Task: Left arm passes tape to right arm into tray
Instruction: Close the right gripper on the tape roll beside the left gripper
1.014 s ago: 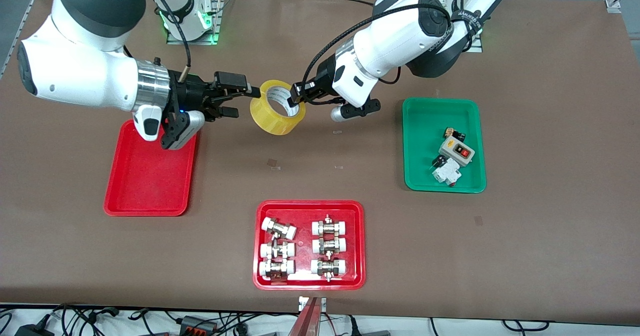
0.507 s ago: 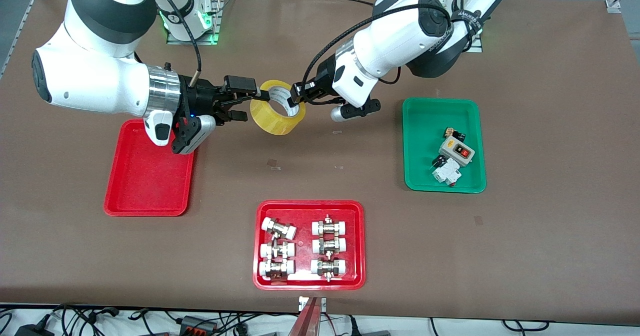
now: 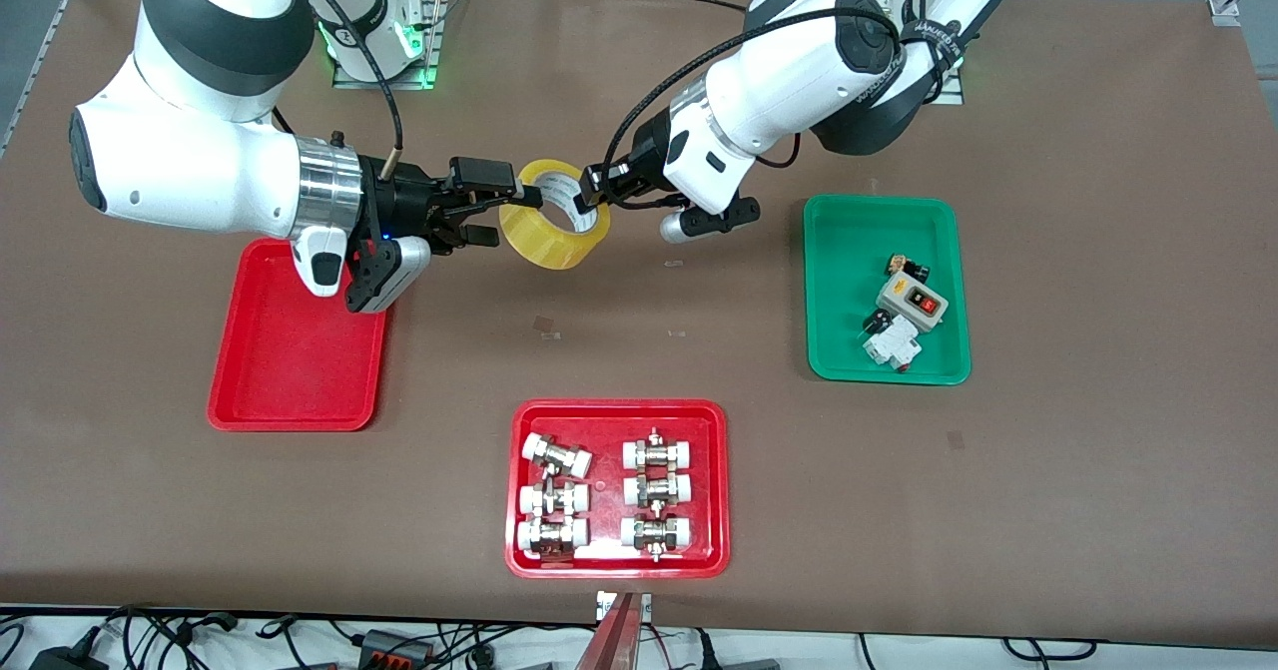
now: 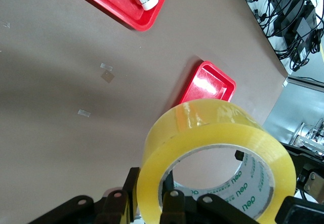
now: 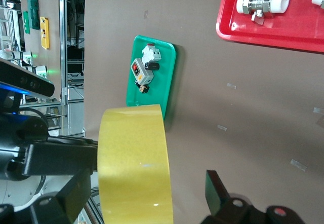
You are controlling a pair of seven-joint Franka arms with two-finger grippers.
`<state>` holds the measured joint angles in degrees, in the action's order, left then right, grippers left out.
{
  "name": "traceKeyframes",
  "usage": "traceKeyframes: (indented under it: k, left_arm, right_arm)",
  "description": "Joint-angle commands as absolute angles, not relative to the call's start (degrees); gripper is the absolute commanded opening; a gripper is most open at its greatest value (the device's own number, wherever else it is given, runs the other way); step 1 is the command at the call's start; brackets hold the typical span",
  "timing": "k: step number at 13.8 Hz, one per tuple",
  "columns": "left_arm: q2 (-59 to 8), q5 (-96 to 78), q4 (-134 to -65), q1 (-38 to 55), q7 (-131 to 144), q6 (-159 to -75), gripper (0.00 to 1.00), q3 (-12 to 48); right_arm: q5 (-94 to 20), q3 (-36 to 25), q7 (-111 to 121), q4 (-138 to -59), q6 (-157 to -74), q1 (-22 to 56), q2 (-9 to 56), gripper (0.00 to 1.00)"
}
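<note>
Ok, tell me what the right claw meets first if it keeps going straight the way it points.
Probably the tape: the open right claw points at the roll that the left claw holds up over the table.

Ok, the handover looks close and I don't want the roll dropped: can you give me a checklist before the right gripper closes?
1. Left gripper shut on the tape, roll held in the air: ok.
2. Right gripper open: ok.
3. Right gripper's fingers straddle the roll's wall: ok, seen in the right wrist view.
4. Depth of that straddle enough for a firm hold: cannot tell.
5. Tray bare and ready at the right arm's end: ok.
6. Left gripper not yet released: ok.
</note>
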<state>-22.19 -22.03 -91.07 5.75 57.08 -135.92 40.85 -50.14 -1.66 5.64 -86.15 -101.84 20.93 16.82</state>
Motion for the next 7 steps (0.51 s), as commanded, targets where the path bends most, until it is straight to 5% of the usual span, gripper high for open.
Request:
traceKeyframes:
  k: [1,7]
  left_arm:
    - [-22.1,-23.4,-90.3,5.5,57.0,-135.6,0.03,41.1]
    - [-22.1,-23.4,-90.6,5.5,57.0,-135.6,0.03,41.1]
  right_arm:
    - [-51.5,-2.1,6.3,-84.9,-101.8,21.3,17.5,0.82]
    - [-51.6,-2.1,6.3,-84.8,-101.9,21.3,17.5,0.43]
